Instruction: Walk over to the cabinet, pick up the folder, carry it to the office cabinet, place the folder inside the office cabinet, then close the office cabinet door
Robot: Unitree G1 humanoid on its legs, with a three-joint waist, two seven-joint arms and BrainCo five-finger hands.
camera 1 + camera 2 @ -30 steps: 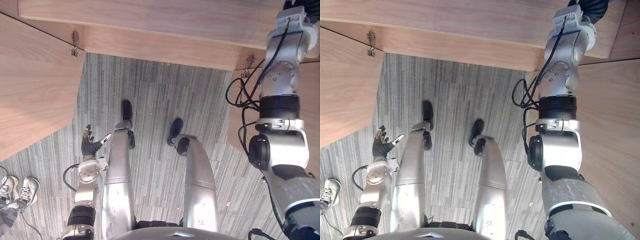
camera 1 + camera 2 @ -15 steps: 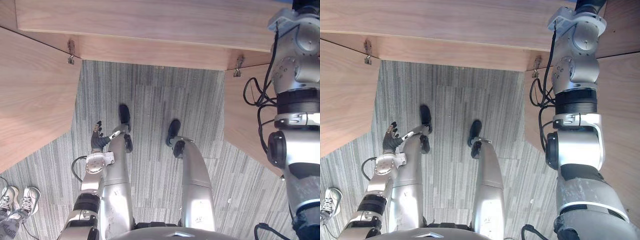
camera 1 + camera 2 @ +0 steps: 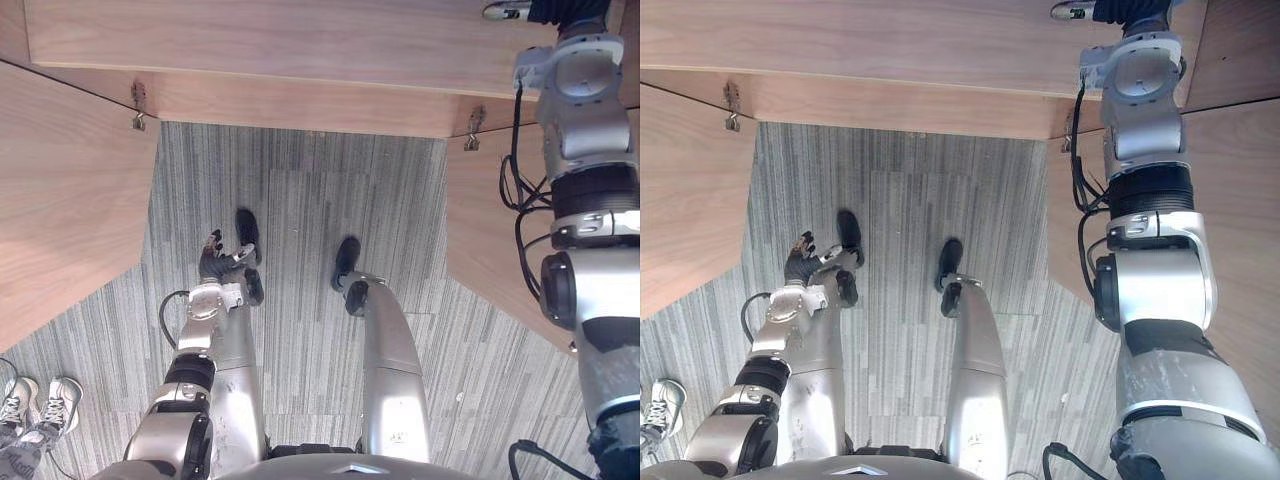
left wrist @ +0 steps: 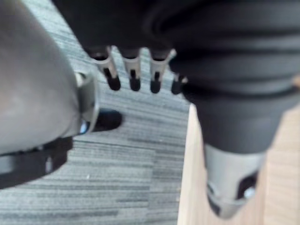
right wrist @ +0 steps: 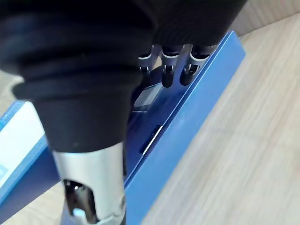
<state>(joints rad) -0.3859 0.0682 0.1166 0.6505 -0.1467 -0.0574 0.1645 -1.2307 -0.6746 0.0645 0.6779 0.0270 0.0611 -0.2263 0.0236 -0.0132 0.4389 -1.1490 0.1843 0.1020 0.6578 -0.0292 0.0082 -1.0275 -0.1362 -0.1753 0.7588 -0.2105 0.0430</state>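
blue is the folder, a long box-backed file lying on the pale wood shelf of the office cabinet, right under the right hand, whose arm reaches up and forward into the cabinet in the eye views. the fingers come down onto its darker spine side and the thumb sits on the near side, with the folder between them, so it reads as an open hand rather than a grip. the folder's long axis runs slantwise beneath the palm, both ends out past the hand; moving the hand away would likely leave it lying where it is. the left hand hangs low over the grey carpet with relaxed fingers and nothing in it, well apart from the folder, so the right hand is the only one placed to finish the placing. the left door and the right door both stand swung open. as for writing, a white label covers one end and a small label window sits on the spine, but nothing on either can be read.
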